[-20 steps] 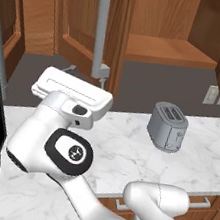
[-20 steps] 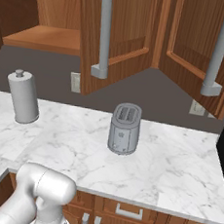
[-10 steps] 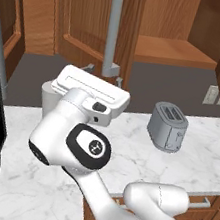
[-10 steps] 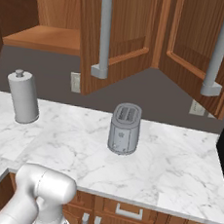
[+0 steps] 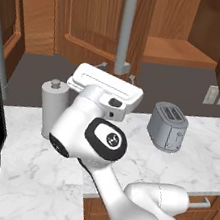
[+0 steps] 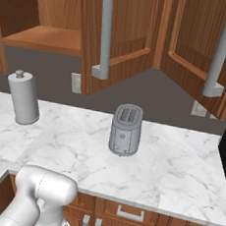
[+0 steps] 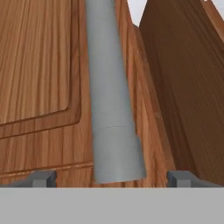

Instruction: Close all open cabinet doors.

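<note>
We judge we are lining up on the first open cabinet door (image 5: 95, 26) above the counter (image 5: 31, 170), our tool (image 7: 113, 178) spread wide just under its grey bar handle (image 7: 111, 96), having risen toward it in the last second; next we need a steady push to swing it shut.

Two rear base views over one toaster (image 5: 168, 127) counter; hand view tight against a door handle (image 7: 111, 96).

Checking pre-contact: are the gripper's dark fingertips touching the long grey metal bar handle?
Apart. In the hand view the fingertips sit spread to either side of the grey bar handle, with reddish-brown wooden door visible between each tip and the bar.
</note>
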Robot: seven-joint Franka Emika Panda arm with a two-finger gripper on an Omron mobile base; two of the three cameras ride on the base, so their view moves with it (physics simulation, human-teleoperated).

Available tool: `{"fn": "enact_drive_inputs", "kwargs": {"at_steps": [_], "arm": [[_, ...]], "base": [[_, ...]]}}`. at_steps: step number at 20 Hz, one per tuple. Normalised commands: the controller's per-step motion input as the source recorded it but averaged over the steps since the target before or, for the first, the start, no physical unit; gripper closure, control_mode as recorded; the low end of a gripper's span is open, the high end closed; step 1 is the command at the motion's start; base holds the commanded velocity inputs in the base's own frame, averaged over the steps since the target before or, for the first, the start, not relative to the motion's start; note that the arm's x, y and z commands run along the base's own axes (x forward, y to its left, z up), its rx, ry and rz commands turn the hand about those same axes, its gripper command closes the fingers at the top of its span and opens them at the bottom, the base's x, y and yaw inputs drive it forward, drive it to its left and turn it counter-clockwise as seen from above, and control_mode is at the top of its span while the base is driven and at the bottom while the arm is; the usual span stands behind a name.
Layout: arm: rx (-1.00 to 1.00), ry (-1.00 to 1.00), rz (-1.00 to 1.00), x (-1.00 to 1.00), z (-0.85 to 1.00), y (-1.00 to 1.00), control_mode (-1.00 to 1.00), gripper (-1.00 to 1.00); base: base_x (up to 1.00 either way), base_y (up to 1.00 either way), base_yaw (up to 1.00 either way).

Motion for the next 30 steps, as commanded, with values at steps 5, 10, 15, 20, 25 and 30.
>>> {"fn": "enact_drive_inputs", "kwargs": {"at_steps": [5, 10, 15, 20, 25, 30], "arm": [[0.00, 0.00, 0.00, 0.33, -0.02, -0.09, -1.00, -1.00], [0.00, 0.00, 0.00, 0.37, -0.13, 0.00, -1.00, -1.00], [0.00, 0.00, 0.00, 0.32, -0.23, 0.00, -1.00, -1.00], [0.00, 0.00, 0.00, 0.35, -0.19, 0.00, -1.00, -1.00], [0.00, -0.01, 0.00, 0.40, -0.03, 0.00, -1.00, -1.00], [0.00, 0.00, 0.00, 0.44, 0.00, 0.00, -1.00, -1.00]], "base": [[0.00, 0.00, 0.00], [0.00, 0.00, 0.00], [0.00, 0.00, 0.00], [0.00, 0.00, 0.00], [0.00, 0.00, 0.00], [0.00, 0.00, 0.00]]}}
